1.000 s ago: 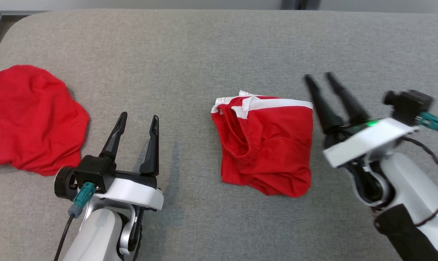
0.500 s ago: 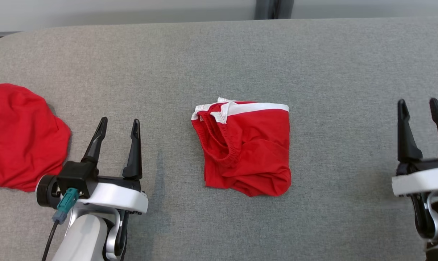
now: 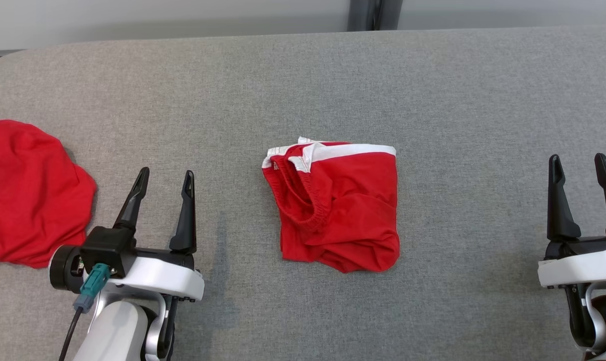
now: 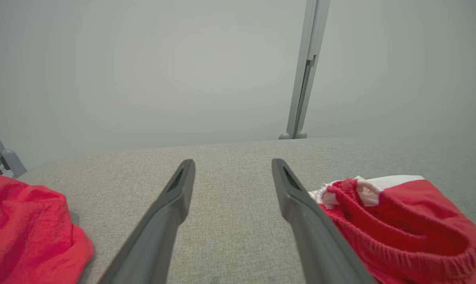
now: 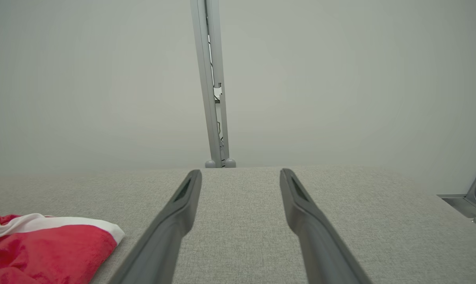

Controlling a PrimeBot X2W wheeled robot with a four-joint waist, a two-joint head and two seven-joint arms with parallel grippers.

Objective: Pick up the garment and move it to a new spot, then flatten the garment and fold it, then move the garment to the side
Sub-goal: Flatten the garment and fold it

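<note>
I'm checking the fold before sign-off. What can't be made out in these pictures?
Red cloth: head view, left edge cuts it off; full shape unknown.
Folded shorts: head view, top layer hides the layers beneath; left wrist view, a finger of the left gripper covers part of them.
Right gripper: head view, right edge cuts off its arm.

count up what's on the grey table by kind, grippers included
red cloth pieces: 2 (red garment with white band in the middle, plain red cloth at the left edge)
grippers: 2 (left gripper, right gripper, both open and holding nothing)
total: 4
</note>
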